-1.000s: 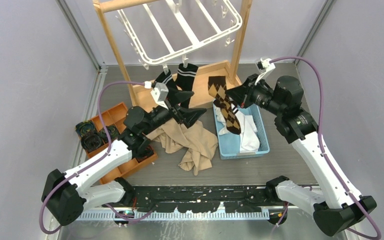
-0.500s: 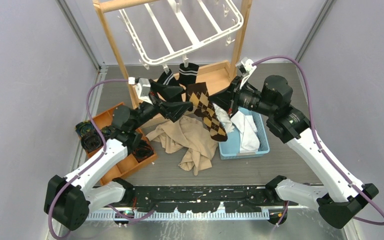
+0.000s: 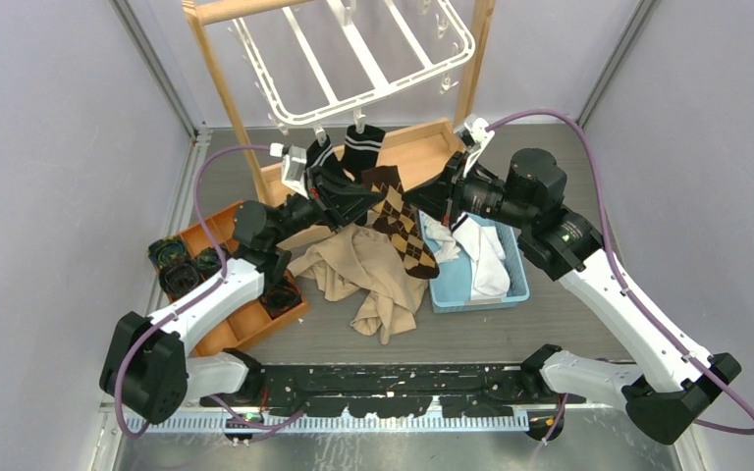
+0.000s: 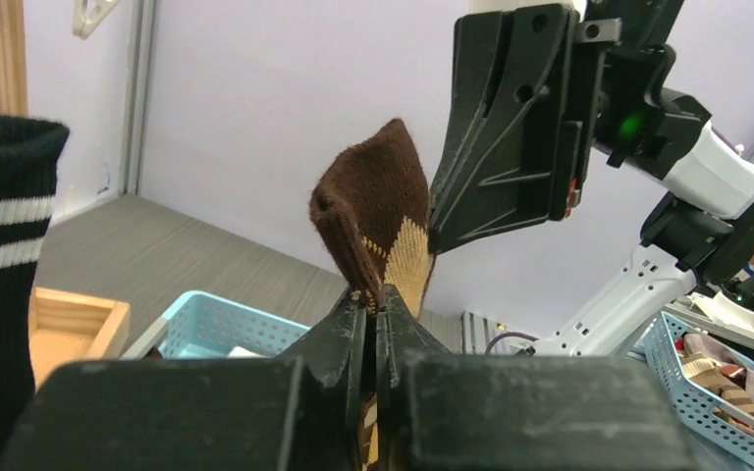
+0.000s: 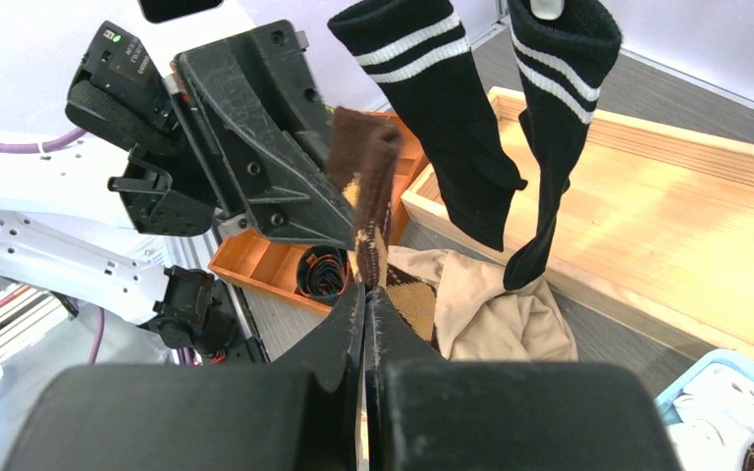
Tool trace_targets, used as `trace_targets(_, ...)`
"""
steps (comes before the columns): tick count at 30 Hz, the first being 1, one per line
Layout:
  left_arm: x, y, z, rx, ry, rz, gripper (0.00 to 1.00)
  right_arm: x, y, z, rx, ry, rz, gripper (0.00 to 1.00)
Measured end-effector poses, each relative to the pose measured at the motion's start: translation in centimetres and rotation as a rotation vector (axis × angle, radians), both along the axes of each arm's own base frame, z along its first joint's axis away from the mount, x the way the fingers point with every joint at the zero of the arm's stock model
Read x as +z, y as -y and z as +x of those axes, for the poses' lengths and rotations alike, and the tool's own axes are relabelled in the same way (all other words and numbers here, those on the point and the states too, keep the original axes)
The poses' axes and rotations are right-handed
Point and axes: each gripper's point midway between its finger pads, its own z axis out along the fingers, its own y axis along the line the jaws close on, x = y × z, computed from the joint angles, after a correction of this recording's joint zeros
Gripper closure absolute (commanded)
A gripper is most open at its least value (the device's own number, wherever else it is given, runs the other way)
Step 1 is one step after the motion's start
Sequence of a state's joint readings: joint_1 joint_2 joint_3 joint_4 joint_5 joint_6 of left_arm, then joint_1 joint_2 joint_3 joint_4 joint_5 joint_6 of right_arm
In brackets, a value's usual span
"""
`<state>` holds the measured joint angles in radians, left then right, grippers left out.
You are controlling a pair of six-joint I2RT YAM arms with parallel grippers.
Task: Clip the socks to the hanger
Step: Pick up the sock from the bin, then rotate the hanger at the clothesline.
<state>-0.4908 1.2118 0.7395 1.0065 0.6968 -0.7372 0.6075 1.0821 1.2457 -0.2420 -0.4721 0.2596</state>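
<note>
Grey counter [image 3: 569, 324], pale walls | argyle sock [image 3: 400, 221] mid-air below hanger [image 3: 383, 90] | left pincer [image 4: 373, 299] and right pincer [image 5: 365, 294] both pinching its cuff | risk: opposing pull could slip cuff from one grip

Gray tabletop [image 3: 569, 324] holding an orange divided tray [image 3: 245, 324] at left, crumpled beige cloth [image 3: 378, 285] centre, blue basket [image 3: 476, 299] right, wooden stand [image 3: 417, 152] behind.

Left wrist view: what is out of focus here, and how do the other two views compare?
Left wrist view: the left claw at the bottom is soft, the brown argyle sock fairly sharp. Right wrist view: the right claw is blurred, the black striped socks crisp. Top external view: even light, soft shadows.
</note>
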Motion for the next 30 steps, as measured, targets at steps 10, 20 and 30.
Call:
trace_targets(10,2.0,-1.0,-1.4,0.032,0.077,0.034,1.00,-0.2,0.9,1.3,-0.086,0.037,-0.017,0.15)
trace_targets(20,2.4,-2.5,-3.2,0.102,0.182,0.159,1.00,-0.3,8.9,7.6,-0.430,0.136,0.058,0.00)
trace_targets(30,1.1,-2.7,-3.5,0.102,0.177,0.219,1.00,2.3,12.5,13.6,-0.560,0.168,0.276,0.00)
